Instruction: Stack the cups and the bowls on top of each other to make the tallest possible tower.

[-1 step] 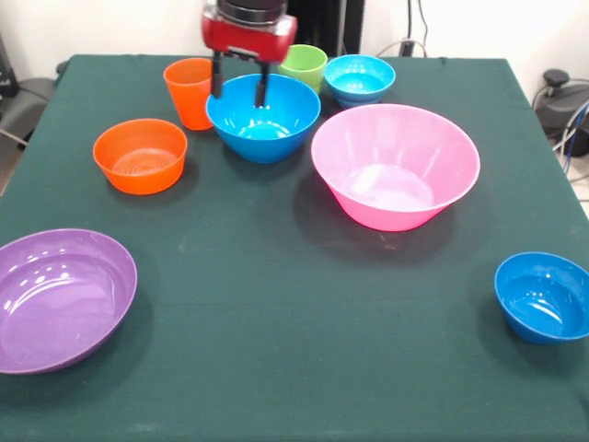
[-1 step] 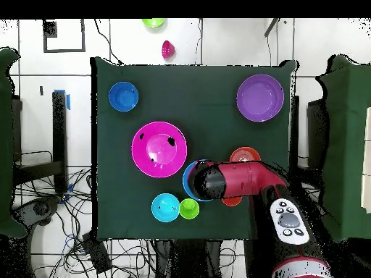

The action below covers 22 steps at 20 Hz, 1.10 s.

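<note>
Now over the medium blue bowl.
My gripper [image 1: 239, 86] hangs with fingers apart, with the medium blue bowl [image 1: 267, 127] directly beneath.

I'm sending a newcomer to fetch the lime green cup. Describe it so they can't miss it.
Start at the huge pink bowl in the middle of the green table, then look beyond it to the back row. The lime green cup stands there between the medium blue bowl and the small cyan bowl. It is the only green piece.
</note>
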Motion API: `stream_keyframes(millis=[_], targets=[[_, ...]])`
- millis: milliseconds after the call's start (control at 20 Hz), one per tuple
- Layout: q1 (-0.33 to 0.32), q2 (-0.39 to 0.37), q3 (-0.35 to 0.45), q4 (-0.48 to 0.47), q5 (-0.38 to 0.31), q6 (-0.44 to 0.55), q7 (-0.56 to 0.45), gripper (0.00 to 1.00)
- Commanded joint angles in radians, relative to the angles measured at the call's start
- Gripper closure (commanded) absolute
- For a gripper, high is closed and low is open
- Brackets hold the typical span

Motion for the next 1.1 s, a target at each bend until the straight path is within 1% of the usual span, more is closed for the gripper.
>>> stream_keyframes(millis=[50,100,150,300,350,500,600,650,750,850,950,1000,1100], targets=[[-0.013,-0.047,-0.055,-0.008,0.032,0.033,0.094,0.0],[0.004,-0.072,-0.056,-0.007,0.036,0.056,0.095,0.0],[0.001,-0.082,-0.057,-0.016,0.025,0.054,0.079,0.0],[0.041,-0.087,-0.083,-0.035,-0.012,0.008,0.091,0.0],[0.04,-0.083,-0.084,-0.045,-0.019,-0.001,0.082,0.0],[0.08,-0.091,-0.092,-0.07,-0.069,-0.04,0.053,0.0],[0.084,-0.088,-0.074,-0.087,-0.119,-0.084,-0.007,0.0],[0.072,-0.087,-0.052,-0.097,-0.139,-0.099,-0.051,0.0],[0.047,-0.076,-0.01,-0.105,-0.158,-0.109,-0.103,0.0],[0.037,-0.07,0.013,-0.112,-0.194,-0.136,-0.128,0.0],[0.06,-0.084,0.0,-0.123,-0.246,-0.171,-0.12,0.0],[0.083,-0.084,-0.02,-0.135,-0.272,-0.188,-0.099,0.0],[0.112,-0.086,-0.046,-0.146,-0.296,-0.2,-0.067,0.0]])
